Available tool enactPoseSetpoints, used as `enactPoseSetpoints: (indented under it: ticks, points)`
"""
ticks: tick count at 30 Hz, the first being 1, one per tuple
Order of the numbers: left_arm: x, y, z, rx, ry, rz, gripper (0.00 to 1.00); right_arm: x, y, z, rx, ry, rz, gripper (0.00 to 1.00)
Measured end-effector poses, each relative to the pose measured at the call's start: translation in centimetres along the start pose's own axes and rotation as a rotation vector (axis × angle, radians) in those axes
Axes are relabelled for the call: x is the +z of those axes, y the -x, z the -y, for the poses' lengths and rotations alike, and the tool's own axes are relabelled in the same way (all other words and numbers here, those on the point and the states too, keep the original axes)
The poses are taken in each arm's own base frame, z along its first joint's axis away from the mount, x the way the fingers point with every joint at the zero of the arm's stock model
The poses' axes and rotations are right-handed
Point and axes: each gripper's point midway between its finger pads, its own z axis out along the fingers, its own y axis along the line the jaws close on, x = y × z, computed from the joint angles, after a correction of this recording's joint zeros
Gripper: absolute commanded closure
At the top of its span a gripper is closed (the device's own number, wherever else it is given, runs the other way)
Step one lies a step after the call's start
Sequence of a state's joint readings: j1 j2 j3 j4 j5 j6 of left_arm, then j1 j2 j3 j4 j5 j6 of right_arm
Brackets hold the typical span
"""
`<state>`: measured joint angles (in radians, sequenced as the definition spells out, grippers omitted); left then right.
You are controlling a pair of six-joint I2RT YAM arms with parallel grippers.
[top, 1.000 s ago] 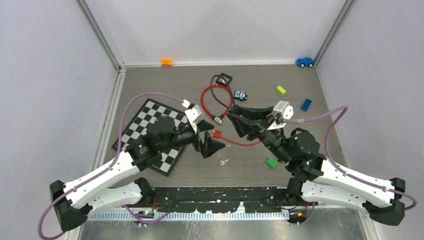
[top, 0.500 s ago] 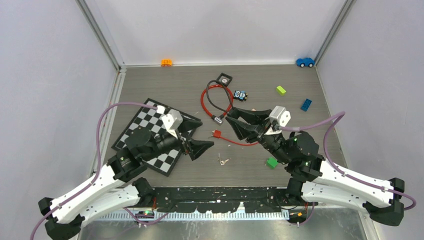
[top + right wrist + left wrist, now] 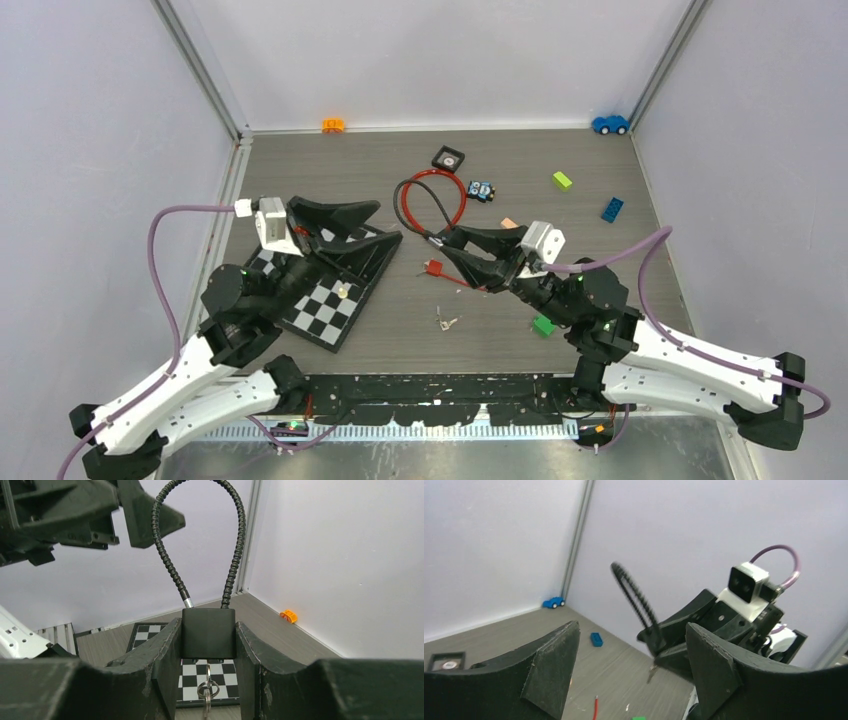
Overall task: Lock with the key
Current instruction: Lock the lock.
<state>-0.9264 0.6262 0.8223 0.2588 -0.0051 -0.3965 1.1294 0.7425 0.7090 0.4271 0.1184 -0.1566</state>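
My right gripper (image 3: 442, 243) is shut on the body of a black padlock (image 3: 208, 632), held off the table. The lock's braided black cable shackle (image 3: 172, 565) loops up above the fingers. A key on a ring (image 3: 207, 690) hangs from the lock's underside. In the left wrist view the shackle (image 3: 634, 595) and the hanging key (image 3: 651, 672) show ahead, between the left fingers. My left gripper (image 3: 385, 225) is open and empty, raised over the chessboard (image 3: 320, 310), just left of the lock.
A red cable (image 3: 408, 205) with a red end (image 3: 434, 267) lies under the right gripper. Loose keys (image 3: 447, 322) and a green brick (image 3: 544, 324) lie near the front. A blue brick (image 3: 612, 208), lime brick (image 3: 562, 180) and small toys sit farther back.
My left arm has pulled back to the left and risen over the chessboard, away from the lock. My right gripper has shifted slightly left with the lock still in it.
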Motion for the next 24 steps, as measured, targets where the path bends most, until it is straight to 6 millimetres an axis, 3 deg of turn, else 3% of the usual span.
enactPoseSetpoints:
  ticks: [8,20,24]
  points:
    - [1.2,0.7,1.7,-0.042,-0.077,0.006,0.29,0.4,-1.2,-0.7,-0.006,0.033,-0.032,0.99]
    - [1.6,-1.3,1.2,-0.053,-0.060,-0.060,0.43,0.5,-1.4,-1.0,-0.007,0.049,-0.035,0.99]
    - [1.8,-2.0,1.0,-0.064,-0.053,-0.080,0.55,0.5,-1.4,-1.1,-0.007,0.054,-0.034,0.99]
